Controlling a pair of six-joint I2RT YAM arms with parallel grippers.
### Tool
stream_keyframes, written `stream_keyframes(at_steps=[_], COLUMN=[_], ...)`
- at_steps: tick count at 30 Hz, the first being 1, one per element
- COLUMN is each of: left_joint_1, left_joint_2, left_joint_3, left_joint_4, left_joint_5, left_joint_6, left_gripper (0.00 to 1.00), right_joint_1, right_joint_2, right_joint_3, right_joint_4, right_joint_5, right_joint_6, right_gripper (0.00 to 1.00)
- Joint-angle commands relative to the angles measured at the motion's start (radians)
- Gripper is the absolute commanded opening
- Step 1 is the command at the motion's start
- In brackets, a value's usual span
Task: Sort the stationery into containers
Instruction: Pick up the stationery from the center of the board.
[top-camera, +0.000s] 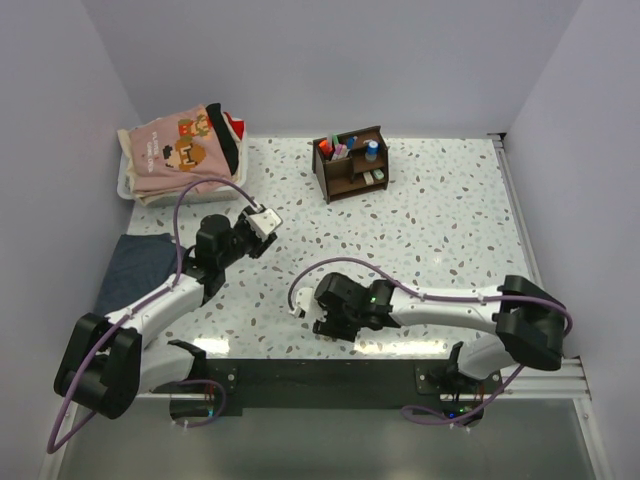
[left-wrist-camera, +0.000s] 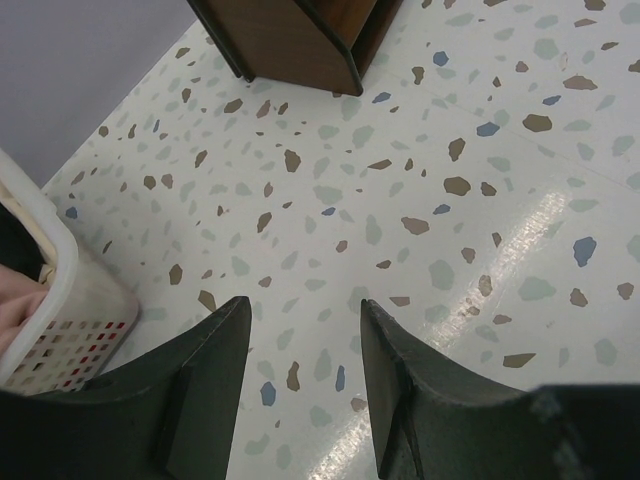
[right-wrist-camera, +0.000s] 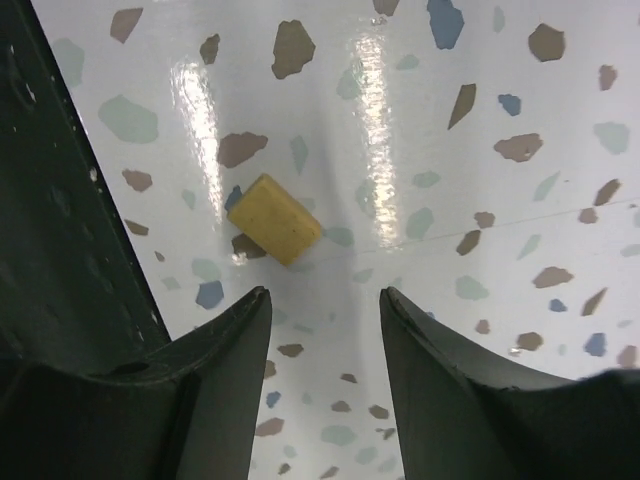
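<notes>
Yellow and small, a block (right-wrist-camera: 275, 220) lies flat on the speckled table (right-wrist-camera: 500, 80), just in front of my right hand (right-wrist-camera: 325, 295). That hand's two fingers are spread apart and hold nothing. My left hand (left-wrist-camera: 305, 310) is spread apart too, with only bare table between its fingers. The brown wooden organizer (top-camera: 352, 172) stands far back on the table, well away from both hands. In its boxes stand pens and markers (top-camera: 345, 147). A white tray (top-camera: 124, 184) of clothes sits at the back left.
</notes>
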Motion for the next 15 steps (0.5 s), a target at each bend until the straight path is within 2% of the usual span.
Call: stream_keyframes(at_steps=[1,5,15], left_joint_1=[0.007,0.007,0.007], left_joint_2=[-0.011,-0.005,-0.011], left_joint_3=[0.000,0.001,0.000], left_joint_4=[0.051,0.062,0.045], left_joint_5=[0.026,0.043,0.046], left_joint_6=[-0.021,-0.032,-0.037], left_gripper=[0.53,0.53,0.53], right_joint_1=[-0.042,-0.047,-0.061], right_joint_2=[-0.105,-0.105,0.012], right_joint_3=[-0.049,-0.079,-0.049], right_joint_4=[0.012,0.035,0.117], right_joint_5=[-0.096,-0.201,-0.291], right_joint_6=[-0.371,-0.529,-0.544], right_gripper=[0.51,0.51,0.54])
